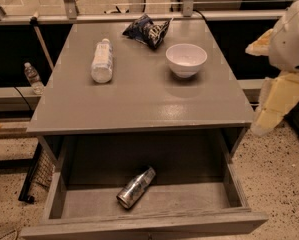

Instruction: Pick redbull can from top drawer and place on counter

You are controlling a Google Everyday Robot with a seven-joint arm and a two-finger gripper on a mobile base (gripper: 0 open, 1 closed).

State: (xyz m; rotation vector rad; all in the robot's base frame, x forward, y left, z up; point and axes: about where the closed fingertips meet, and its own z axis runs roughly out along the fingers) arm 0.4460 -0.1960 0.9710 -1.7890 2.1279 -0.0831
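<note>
The redbull can (pixel 135 188) lies on its side in the open top drawer (pixel 139 223), near the middle of the drawer floor, with its shiny round end toward the front left. The grey counter (pixel 139 94) is directly above the drawer. My arm and gripper (pixel 278 101), white and cream, hang at the right edge of the view. They are beside the counter's right front corner, well away from the can and above the floor. The gripper holds nothing that I can see.
On the counter a clear water bottle (pixel 102 60) lies at the back left. A dark chip bag (pixel 148 31) is at the back centre and a white bowl (pixel 186 59) at the right. Another bottle (pixel 33 77) stands on a ledge to the left.
</note>
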